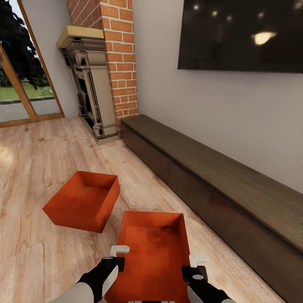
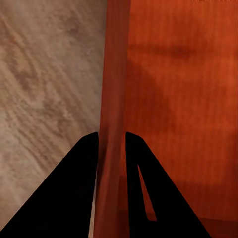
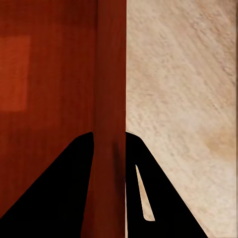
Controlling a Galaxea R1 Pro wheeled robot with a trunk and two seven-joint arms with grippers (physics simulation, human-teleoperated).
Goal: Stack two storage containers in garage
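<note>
The near bin (image 1: 152,252) was held by both grippers in the living room. The left gripper (image 2: 112,144) was closed on its left wall, and the right gripper (image 3: 110,144) on its right wall, the jaws nearly together. The other bin (image 1: 82,202) was seen tilted on the wood floor (image 1: 38,168), just beside. The carrying step was judged to be in hand; next, driving toward the garage was called for.

Near bin (image 1: 153,252): front end cut by lower frame edge; television (image 1: 240,35) and cabinet (image 1: 219,181): cropped at right edge.
</note>
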